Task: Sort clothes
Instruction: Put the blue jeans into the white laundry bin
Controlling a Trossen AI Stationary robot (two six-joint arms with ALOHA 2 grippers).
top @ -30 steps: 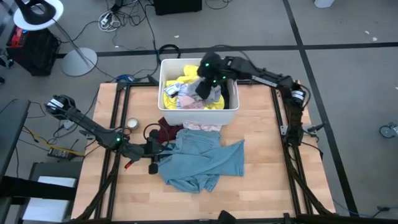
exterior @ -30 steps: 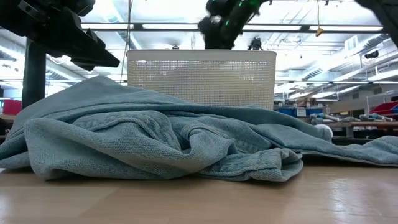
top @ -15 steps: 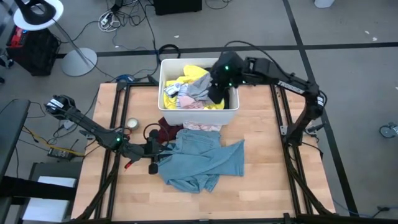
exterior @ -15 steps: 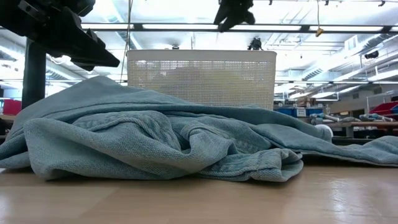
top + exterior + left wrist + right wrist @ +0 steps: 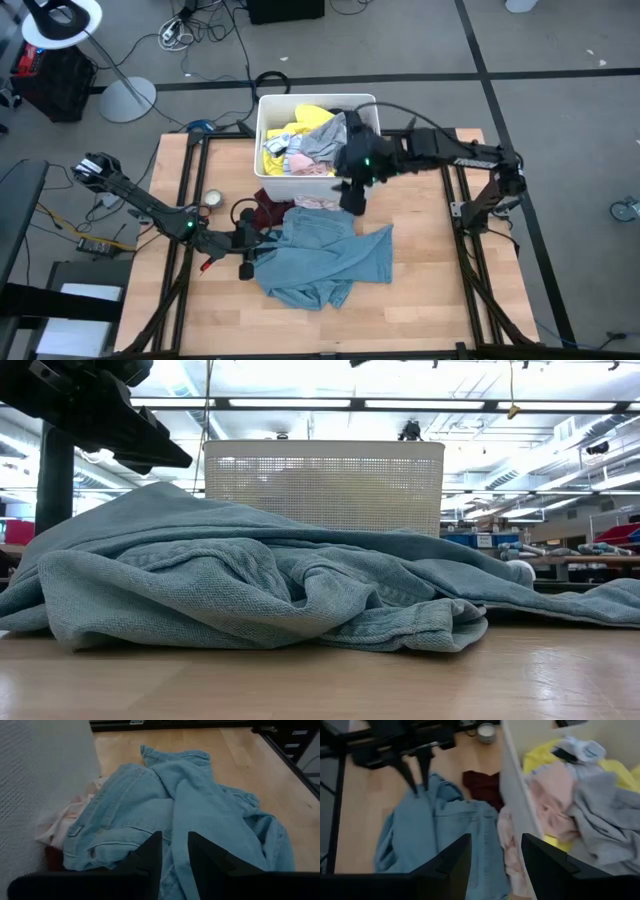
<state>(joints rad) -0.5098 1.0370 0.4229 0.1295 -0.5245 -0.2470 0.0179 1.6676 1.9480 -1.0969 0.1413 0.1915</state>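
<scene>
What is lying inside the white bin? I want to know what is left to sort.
In the white bin: a yellow garment, a grey garment on top, a pink garment and a small white piece. Anything beneath this pile is covered.

Bench (image 5: 450, 270): I see bare wood right of the denim heap (image 5: 325, 258); the white bin (image 5: 371, 185) walls the far side, crammed with garments.

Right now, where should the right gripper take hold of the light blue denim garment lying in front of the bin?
Probably the denim garment's raised, bunched fold at its edge nearest the white bin, coming straight down. The right gripper hangs open well above that edge, and a ridge pinches better than flat cloth. The left gripper hangs over the left edge.
</scene>
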